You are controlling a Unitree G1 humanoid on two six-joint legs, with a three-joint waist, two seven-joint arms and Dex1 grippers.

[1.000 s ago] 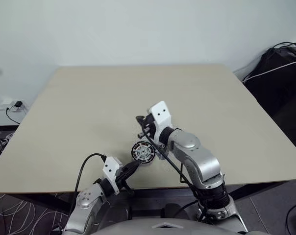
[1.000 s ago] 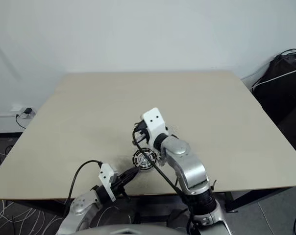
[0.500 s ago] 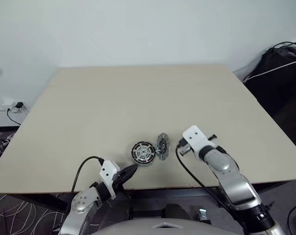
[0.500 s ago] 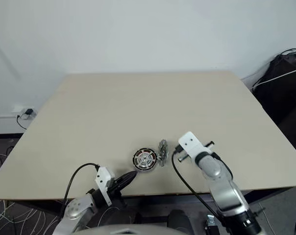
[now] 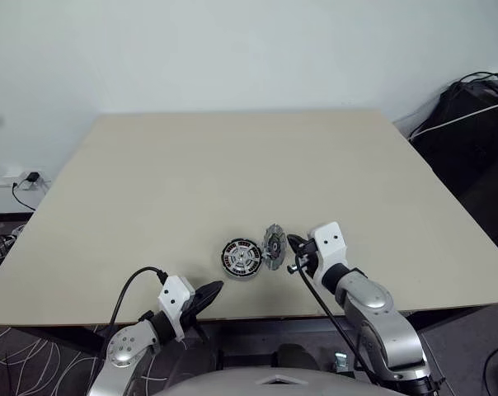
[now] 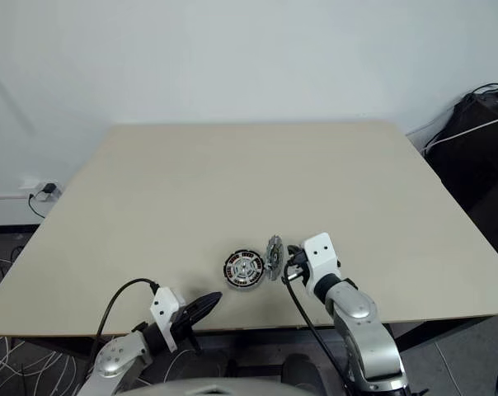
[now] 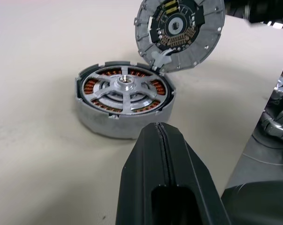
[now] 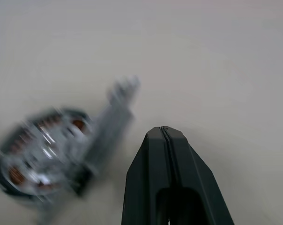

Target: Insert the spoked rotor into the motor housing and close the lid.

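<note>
Motor housing (image 7: 125, 105) flat on the bench (image 5: 232, 165) near its front edge, spoked rotor (image 7: 124, 90) already seated over the copper windings. The lid (image 7: 179, 32) stands propped nearly on edge against the housing's right side, inner face toward it. The right hand (image 5: 295, 245), fingers closed and empty, sits just beside the lid's outer face, apparently not touching it, and is the nearer hand. The left hand (image 5: 208, 292), also closed and empty, is low over the bench just inside its front edge, near the housing. Nothing obstructs tipping the lid leftward.
</note>
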